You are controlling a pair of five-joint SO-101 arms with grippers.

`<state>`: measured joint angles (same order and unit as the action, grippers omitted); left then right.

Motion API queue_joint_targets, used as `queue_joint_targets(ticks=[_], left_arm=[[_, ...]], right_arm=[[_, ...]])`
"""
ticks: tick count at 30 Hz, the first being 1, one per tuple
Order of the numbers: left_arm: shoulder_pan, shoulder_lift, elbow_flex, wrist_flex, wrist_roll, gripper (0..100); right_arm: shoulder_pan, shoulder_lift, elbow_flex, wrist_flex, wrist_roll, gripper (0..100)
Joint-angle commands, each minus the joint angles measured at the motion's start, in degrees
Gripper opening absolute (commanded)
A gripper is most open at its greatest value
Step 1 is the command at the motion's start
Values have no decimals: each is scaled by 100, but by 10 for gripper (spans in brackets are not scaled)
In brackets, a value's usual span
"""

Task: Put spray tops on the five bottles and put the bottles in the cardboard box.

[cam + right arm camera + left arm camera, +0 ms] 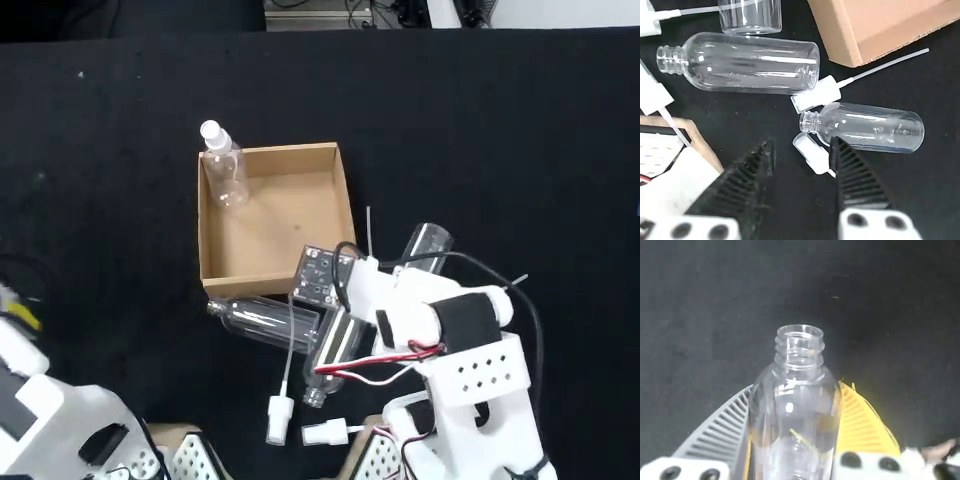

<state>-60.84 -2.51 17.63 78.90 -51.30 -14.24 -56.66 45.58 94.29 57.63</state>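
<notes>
The left gripper clamps an uncapped bottle, while the right gripper, jaws apart, hangs over a loose spray top, seemingly not touching it.

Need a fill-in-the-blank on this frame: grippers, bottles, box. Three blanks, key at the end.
1. The bottle held in the left gripper has ___ spray top on its neck.
2. The right gripper has its fingers ___, gripping nothing.
3. The cardboard box has ___ capped bottle standing at its corner.

Missing words: no; open; one.
</notes>
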Motion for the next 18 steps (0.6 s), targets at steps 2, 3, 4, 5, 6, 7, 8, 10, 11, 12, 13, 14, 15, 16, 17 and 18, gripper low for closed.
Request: queue_joint_targets(ticks=[2,3,4,5,6,7,8,10,11,12,13,14,15,16,17,18], left_arm=[[716,-79,-75,835,-1776,61],[769,-53,-66,1046,-2382,61],[760,-35,-66,1240,-3086,61],[708,-35,-84,1407,-3807,61],[620,-53,-119,1512,-4404,61],[549,-79,-171,1582,-4826,61],[479,-79,-251,1626,-5029,61],[321,-35,-400,1609,-5108,61],[233,-26,-435,1600,-5134,61],[136,-26,-462,1600,-5187,61],[48,-26,-470,1600,-5371,61],[-66,-26,-470,1600,-5635,61],[-180,-26,-470,1600,-5934,61],[-295,-26,-488,1600,-6224,61],[-409,-26,-505,1591,-6462,61],[-532,-26,-523,1512,-6673,61]], right_arm=[[-132,-163,-224,0,132,162],[-141,-163,-171,0,141,162],[-141,-163,-110,-18,141,162],[-141,-163,-48,-35,141,163],[-141,-163,4,-44,141,163],[-141,-163,40,-44,141,163],[-141,-163,84,-44,141,164],[-141,-163,145,-44,149,165],[-141,-163,154,-44,149,165],[-149,-163,154,-44,193,165],[-202,-163,154,-26,281,165],[-273,-163,154,-9,334,164],[-360,-163,154,0,352,164],[-466,-163,154,0,352,163],[-580,-163,154,9,352,163],[-695,-163,163,9,343,163]])
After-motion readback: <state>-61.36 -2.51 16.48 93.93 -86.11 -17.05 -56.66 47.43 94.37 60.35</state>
